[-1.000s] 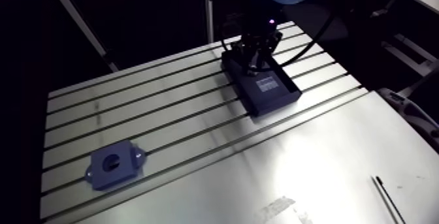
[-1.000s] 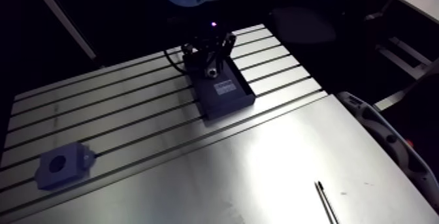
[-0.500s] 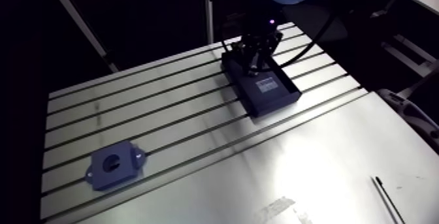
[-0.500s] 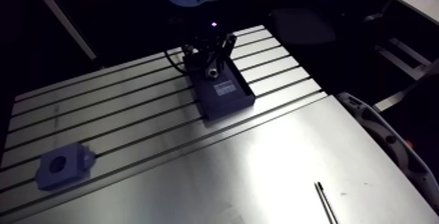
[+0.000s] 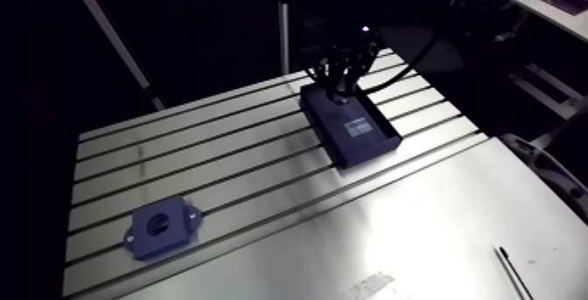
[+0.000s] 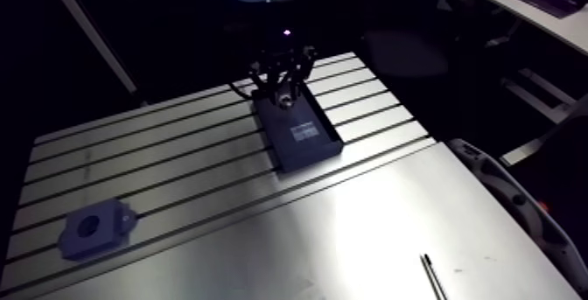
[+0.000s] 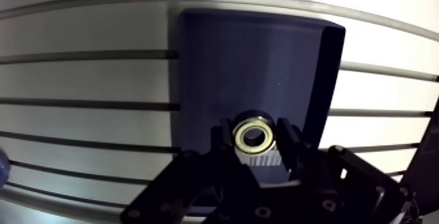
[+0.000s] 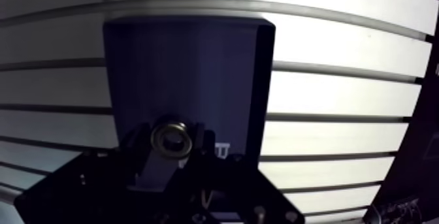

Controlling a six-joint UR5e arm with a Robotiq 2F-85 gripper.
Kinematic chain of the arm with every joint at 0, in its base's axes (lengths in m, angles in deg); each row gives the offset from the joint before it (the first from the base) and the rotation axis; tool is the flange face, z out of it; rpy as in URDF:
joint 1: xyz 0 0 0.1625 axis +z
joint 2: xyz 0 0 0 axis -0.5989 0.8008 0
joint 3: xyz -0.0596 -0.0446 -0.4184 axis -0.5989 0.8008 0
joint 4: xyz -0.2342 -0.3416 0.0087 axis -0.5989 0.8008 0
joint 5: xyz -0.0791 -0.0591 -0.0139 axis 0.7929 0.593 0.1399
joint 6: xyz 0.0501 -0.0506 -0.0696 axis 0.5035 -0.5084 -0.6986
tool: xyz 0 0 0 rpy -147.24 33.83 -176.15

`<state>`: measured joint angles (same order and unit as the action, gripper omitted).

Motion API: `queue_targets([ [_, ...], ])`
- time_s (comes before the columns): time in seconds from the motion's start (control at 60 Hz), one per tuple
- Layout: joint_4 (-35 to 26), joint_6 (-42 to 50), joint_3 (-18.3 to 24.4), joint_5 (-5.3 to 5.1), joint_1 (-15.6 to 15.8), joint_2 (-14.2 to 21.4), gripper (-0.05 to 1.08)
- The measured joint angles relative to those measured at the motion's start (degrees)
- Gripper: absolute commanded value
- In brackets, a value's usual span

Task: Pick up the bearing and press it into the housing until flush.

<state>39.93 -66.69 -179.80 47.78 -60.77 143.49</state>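
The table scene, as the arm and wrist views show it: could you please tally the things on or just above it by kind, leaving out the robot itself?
bearing: 1
housing: 1
dark tray: 1
thin dark rod: 1
Total: 4

Hidden in wrist view: end of tray (image 7: 248, 63) under gripper (image 7: 255, 149). Flanks of bearing (image 7: 253, 137) covered by fingers (image 7: 288, 145) clamped on it. Print on tray label (image 5: 358, 129) too small to be read. Thin dark rod (image 5: 514, 271), near right edge of tabletop (image 5: 420, 225), cut off by picture edge. Depth of housing (image 5: 162, 227) bore not discernible.
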Motion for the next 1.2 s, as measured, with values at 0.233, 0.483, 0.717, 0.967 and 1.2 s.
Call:
queue_targets([
  [0.233,-3.9,1.3,0.1,-0.33,2.6,4.1,0.61],
  [0.483,-6.9,5.6,-0.5,-0.59,6.8,7.0,0.62],
  [0.717,-7.2,8.6,-2.0,-0.77,10.8,8.1,0.63],
  [0.967,-4.4,10.4,-4.9,-1.47,15.3,9.2,0.62],
  [1.2,-2.0,10.9,-6.6,-1.84,19.1,9.7,0.63],
])
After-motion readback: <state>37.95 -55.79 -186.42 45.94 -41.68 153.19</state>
